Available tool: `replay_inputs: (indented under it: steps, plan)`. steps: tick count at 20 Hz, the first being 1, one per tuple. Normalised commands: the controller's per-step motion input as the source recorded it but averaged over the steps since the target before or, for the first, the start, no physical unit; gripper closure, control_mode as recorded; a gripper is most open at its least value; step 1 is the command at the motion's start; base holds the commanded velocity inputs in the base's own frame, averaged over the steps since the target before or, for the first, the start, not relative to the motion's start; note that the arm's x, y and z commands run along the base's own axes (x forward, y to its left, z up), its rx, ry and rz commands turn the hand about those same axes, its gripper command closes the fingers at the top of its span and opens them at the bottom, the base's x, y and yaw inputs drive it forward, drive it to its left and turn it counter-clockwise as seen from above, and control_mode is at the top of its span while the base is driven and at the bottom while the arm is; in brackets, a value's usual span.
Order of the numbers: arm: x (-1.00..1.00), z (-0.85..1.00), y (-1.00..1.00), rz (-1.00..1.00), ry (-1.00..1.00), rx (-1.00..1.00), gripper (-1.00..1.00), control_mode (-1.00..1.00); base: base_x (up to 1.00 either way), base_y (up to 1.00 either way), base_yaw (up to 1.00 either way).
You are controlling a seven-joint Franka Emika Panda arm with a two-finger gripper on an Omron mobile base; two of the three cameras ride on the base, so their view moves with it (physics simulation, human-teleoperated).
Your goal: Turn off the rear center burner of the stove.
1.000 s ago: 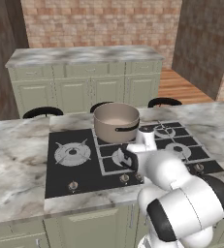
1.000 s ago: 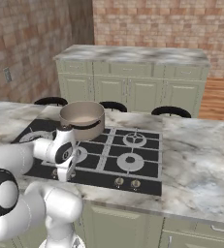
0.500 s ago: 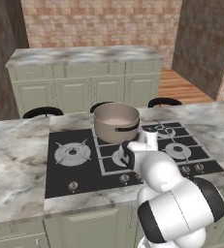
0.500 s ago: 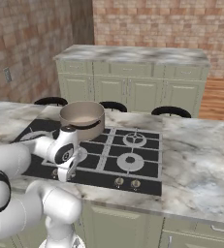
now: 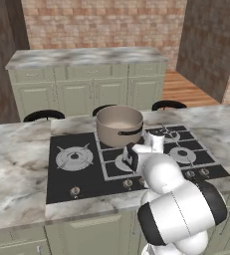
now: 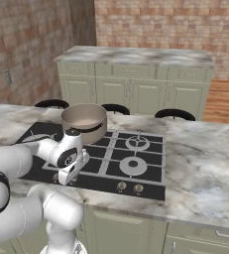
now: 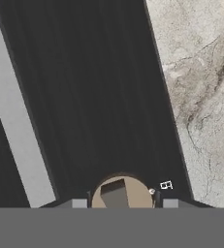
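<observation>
Stove (image 5: 81, 174) sits in the marble counter (image 5: 17, 164). One knob (image 7: 121, 192) lies between the gripper (image 6: 66, 177) fingers; their opening cannot be told. They should centre, close firmly, then turn.

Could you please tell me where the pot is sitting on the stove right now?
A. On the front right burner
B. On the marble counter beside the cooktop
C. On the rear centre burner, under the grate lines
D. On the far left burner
C: the pot stands on the stove at the back of its middle section, while the left burner lies bare.
</observation>
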Motion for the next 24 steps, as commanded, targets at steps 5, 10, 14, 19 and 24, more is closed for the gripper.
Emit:
replay_inputs:
  steps: [5, 10, 14, 19, 24]
  plan:
    - [0.00, -0.22, 0.33, -0.78, 0.11, -0.06, 1.00, -1.00, 0.00, 0.00, 0.00]
    - [0.00, -0.32, 0.37, -0.78, 0.02, -0.11, 1.00, -1.00, 0.00, 0.00, 0.00]
    - [0.00, -0.27, 0.26, -0.78, 0.00, -0.12, 1.00, -1.00, 0.00, 0.00, 0.00]
    - [-0.01, -0.28, 0.14, -0.81, 0.00, -0.11, 1.00, -1.00, 0.00, 0.00, 0.00]
    - [-0.02, -0.20, 0.14, -0.89, 0.04, -0.10, 1.00, -1.00, 0.00, 0.00, 0.00]
